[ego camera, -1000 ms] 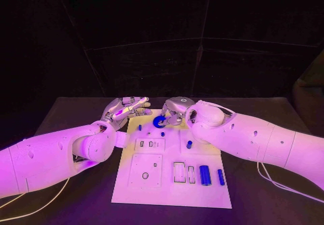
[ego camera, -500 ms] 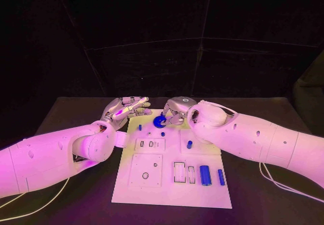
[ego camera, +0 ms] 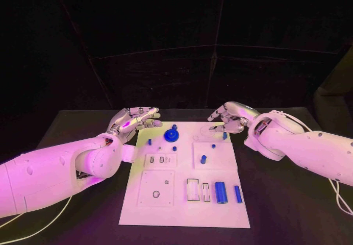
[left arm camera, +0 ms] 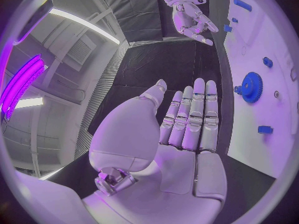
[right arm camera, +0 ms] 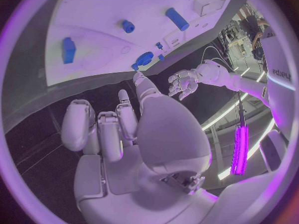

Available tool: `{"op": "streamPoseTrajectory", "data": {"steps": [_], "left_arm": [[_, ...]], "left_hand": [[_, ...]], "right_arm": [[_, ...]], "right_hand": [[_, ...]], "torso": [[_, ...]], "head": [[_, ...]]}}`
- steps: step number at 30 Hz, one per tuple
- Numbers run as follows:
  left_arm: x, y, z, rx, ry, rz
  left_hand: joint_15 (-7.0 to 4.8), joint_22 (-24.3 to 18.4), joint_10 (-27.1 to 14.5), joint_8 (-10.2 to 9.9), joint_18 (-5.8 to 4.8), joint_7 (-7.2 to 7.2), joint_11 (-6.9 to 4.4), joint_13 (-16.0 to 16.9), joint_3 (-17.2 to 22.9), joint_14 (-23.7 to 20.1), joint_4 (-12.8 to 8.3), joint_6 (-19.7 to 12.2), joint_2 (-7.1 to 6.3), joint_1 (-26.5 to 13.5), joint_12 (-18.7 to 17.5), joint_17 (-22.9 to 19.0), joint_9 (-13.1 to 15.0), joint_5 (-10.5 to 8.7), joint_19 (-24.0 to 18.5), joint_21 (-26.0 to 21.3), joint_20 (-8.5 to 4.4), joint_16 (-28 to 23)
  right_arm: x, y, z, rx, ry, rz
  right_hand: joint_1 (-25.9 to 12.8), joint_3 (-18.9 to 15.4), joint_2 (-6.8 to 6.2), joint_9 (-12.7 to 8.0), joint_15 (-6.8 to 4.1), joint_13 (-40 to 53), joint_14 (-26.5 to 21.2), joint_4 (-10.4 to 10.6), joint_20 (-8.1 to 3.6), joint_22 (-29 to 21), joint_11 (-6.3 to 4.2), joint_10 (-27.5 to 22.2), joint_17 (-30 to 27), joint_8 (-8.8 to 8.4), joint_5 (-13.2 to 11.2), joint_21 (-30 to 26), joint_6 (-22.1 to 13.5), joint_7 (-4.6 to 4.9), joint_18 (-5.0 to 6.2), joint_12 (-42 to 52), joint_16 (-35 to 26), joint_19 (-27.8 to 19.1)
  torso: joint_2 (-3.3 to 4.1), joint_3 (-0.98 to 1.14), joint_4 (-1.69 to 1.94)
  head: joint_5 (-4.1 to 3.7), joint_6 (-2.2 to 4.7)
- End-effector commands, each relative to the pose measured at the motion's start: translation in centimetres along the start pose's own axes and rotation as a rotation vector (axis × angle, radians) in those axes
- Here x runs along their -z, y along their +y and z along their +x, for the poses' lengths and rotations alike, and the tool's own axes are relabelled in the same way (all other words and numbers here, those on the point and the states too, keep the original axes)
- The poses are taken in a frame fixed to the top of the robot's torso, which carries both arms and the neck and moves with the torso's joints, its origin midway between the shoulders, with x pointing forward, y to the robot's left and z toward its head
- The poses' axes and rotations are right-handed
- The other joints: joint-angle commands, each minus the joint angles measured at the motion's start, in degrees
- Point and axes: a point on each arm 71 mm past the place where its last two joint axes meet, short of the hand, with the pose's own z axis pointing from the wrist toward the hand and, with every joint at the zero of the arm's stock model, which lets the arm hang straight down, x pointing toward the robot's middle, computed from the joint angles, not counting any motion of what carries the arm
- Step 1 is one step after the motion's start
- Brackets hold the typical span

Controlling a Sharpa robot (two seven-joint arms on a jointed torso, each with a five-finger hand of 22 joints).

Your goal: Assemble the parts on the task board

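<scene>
The flat white rectangular task board carries a round blue plastic gear at twelve o'clock; left hand and right hand both released, holding nothing.

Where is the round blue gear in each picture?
Head view: the blue gear sits on the far part of the white task board, between the two hands, touched by neither.
Left wrist view: the gear lies on the board beyond the left hand.
Right wrist view: the gear lies near the board's edge, past the right hand.
Shared landmark: the white task board.
</scene>
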Motion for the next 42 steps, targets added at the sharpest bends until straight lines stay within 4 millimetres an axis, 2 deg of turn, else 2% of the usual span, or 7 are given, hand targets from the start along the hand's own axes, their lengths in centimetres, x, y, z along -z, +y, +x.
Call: {"op": "streamPoseTrajectory", "data": {"steps": [1, 2, 7, 9, 12, 22, 42], "left_arm": [[-0.1, -0.2, 0.2, -0.005, 0.028, 0.014], [-0.1, -0.2, 0.3, -0.005, 0.029, 0.014], [-0.2, -0.1, 0.4, -0.005, 0.036, 0.014], [-0.3, -0.1, 0.4, -0.005, 0.036, 0.014], [-0.4, 0.0, 0.4, -0.006, 0.036, 0.014], [-0.6, 0.1, 0.5, -0.007, 0.036, 0.013], [-0.7, 0.2, 0.4, -0.008, 0.033, 0.012]], "left_hand": [[-0.14, -0.1, 0.7, 0.1, 0.48, -0.12, -0.17, 0.1, 0.1, 0.5, -0.4, 0.7, 0.50, 0.0, -0.1, 0.1, 0.1, 0.06, 0.6, -0.2, -0.09, -0.1], [-0.17, -0.1, 0.9, 0.1, 0.48, -0.22, -0.23, 0.1, 0.2, 0.6, -0.5, 0.9, 0.52, 0.0, -0.1, 0.2, 0.1, 0.06, 0.6, -0.2, -0.12, -0.2], [-0.22, -0.2, 1.1, 0.1, 0.47, -0.34, -0.33, 0.1, 0.2, 0.6, -0.5, 1.1, 0.56, 0.0, -0.2, 0.2, 0.1, 0.05, 0.7, -0.2, -0.16, -0.2], [-0.22, -0.2, 1.1, 0.1, 0.47, -0.34, -0.33, 0.1, 0.2, 0.6, -0.5, 1.1, 0.56, 0.0, -0.2, 0.2, 0.1, 0.05, 0.7, -0.2, -0.16, -0.2], [-0.24, -0.2, 1.1, 0.1, 0.47, -0.36, -0.35, 0.1, 0.2, 0.6, -0.6, 1.1, 0.57, 0.0, -0.2, 0.2, 0.1, 0.05, 0.7, -0.2, -0.18, -0.2], [-0.24, -0.2, 1.1, 0.1, 0.47, -0.35, -0.35, 0.1, 0.3, 0.6, -0.6, 1.1, 0.54, 0.0, -0.2, 0.2, 0.1, 0.05, 0.7, -0.2, -0.19, -0.3], [-0.23, -0.2, 1.1, 0.0, 0.45, -0.25, -0.30, 0.0, 0.3, 0.6, -0.7, 1.1, 0.44, 0.0, -0.4, 0.2, 0.0, 0.05, 0.7, -0.3, -0.21, -0.4]], "right_arm": [[0.8, -0.7, -0.8, -0.177, -0.010, -0.036], [1.1, -1.2, -1.1, -0.178, -0.014, -0.026], [2.0, -3.4, -1.9, -0.133, -0.024, 0.008], [2.2, -3.9, -2.1, -0.116, -0.023, 0.019], [2.2, -4.4, -2.1, -0.097, -0.017, 0.030], [2.0, -5.5, -1.3, -0.044, 0.027, 0.064], [1.9, -5.9, 0.4, -0.046, 0.087, 0.076]], "right_hand": [[0.9, -0.1, -0.36, -0.1, -0.43, 1.3, 4.7, -0.6, 0.03, 0.1, -0.19, -0.3, 9.2, -0.12, 0.3, -0.2, 0.1, -0.11, -0.16, -0.1, 0.0, -0.2], [0.9, -0.1, -0.46, -0.1, -0.45, 1.3, 4.8, -0.7, 0.02, 0.2, -0.21, -0.2, 9.3, -0.15, 0.4, -0.1, 0.1, -0.14, -0.18, 0.0, 0.0, -0.2], [1.2, -0.2, -0.85, -0.2, -0.44, 1.4, 4.8, -1.2, -0.02, 0.4, -0.12, -0.2, 9.6, -0.41, 0.5, 0.0, -0.5, 0.04, -0.22, 0.1, 0.1, -0.1], [1.1, -0.2, -0.95, -0.2, -0.37, 1.3, 4.8, -1.3, 0.00, 0.4, 0.00, -0.2, 9.6, -0.51, 0.6, 0.0, -0.8, 0.18, -0.23, 0.0, 0.1, -0.1], [1.1, -0.3, -1.04, -0.2, -0.27, 1.3, 4.9, -1.4, 0.07, 0.3, 0.13, -0.2, 9.7, -0.60, 0.7, 0.0, -1.3, 0.32, -0.23, 0.0, 0.2, -0.1], [0.6, -0.7, -1.11, -0.3, 0.09, 1.0, 4.9, -1.6, 0.38, 0.3, 0.53, -0.5, 9.8, -0.68, 0.8, -0.1, -3.2, 0.74, -0.23, -0.4, 0.2, -0.1], [0.3, -1.2, -1.27, -0.1, 0.24, 1.1, 4.9, -1.8, 0.58, 0.3, 0.64, -0.5, 10.0, -0.21, 0.4, -0.1, -3.5, 0.81, -0.21, -0.3, 0.2, -0.1]], "torso": [[-0.08, 0.29, -0.54], [-0.03, 0.26, -0.42], [0.03, 0.62, -0.71], [0.05, 0.65, -0.67], [0.05, 0.41, -0.45], [0.35, 0.78, -0.42], [0.31, 0.69, -0.46]], "head": [[-0.14, 0.21], [-0.43, 0.26], [-0.57, 0.28], [-0.68, 0.27], [-1.11, 0.21], [-1.02, 0.29], [-1.22, -0.23]]}}
